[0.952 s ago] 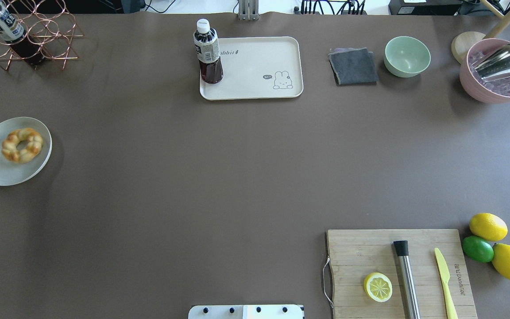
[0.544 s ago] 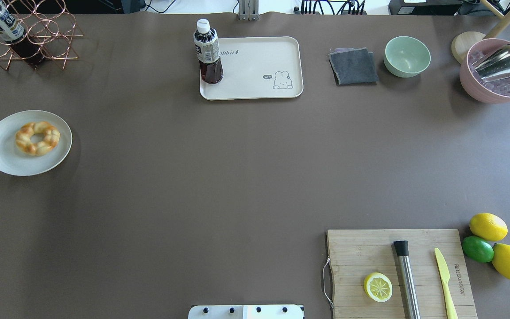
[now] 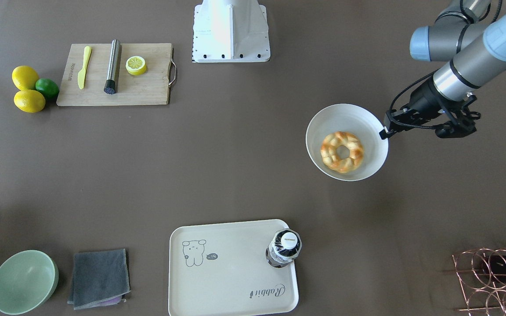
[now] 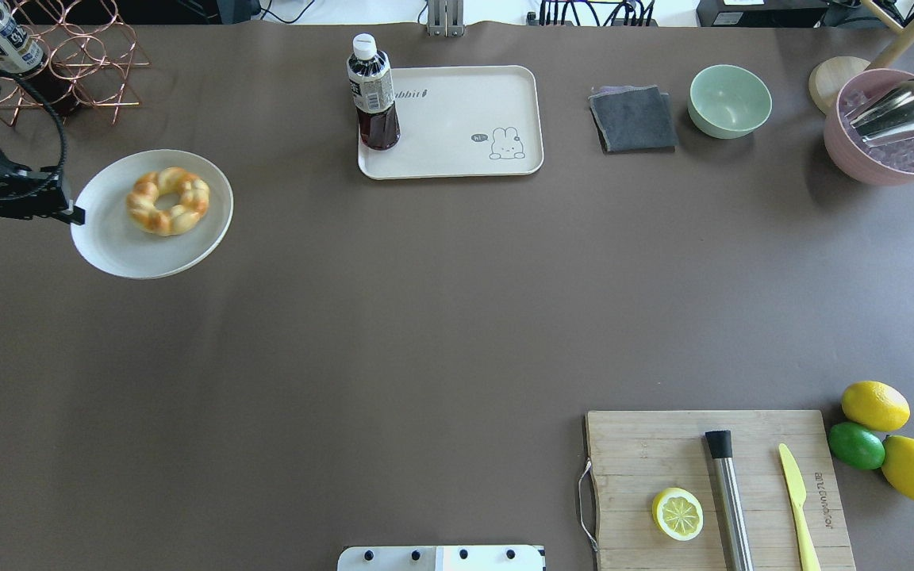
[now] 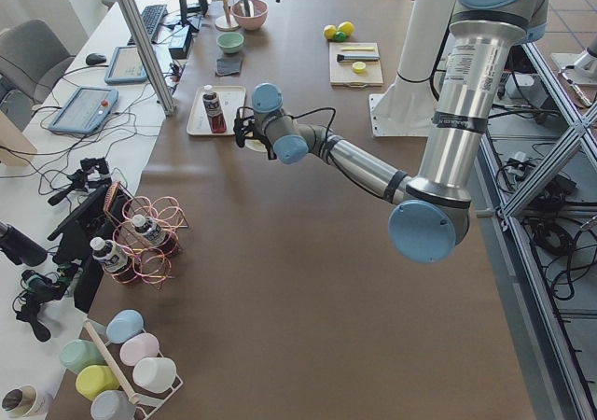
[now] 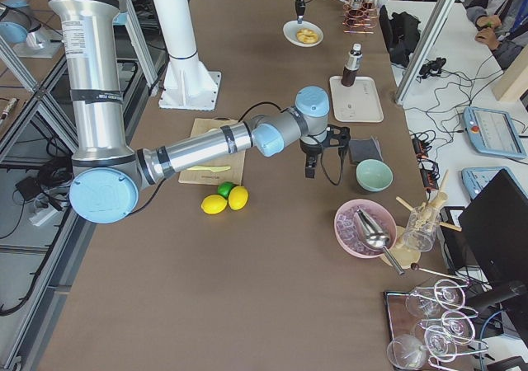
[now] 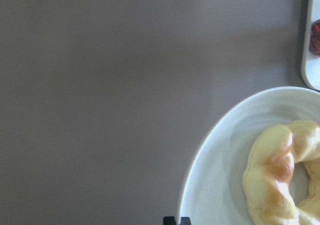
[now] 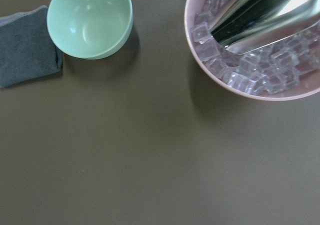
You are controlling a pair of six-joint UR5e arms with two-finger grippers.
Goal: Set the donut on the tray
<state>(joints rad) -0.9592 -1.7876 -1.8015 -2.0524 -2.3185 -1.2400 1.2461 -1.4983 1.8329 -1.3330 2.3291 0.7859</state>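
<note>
The donut (image 4: 167,201) sits on a held dish (image 4: 116,246), left of the tray (image 4: 457,119).
The left gripper (image 4: 74,214) pinches the dish rim, the donut flat just right of it. Further right lies the tray, a bottle (image 4: 372,95) standing on its nearer end. The right gripper (image 6: 312,171) is wide open.

The donut (image 4: 167,201) lies in the dish (image 4: 108,246), whose rim is caught in the fingertips of the left hand (image 4: 70,212), so the dish spreads out straight ahead of the hand. Farther ahead and off to one side, the tray (image 4: 457,119) lies on the tabletop (image 4: 425,317), with a bottle (image 4: 374,95) standing on its end nearest the hand.
</note>
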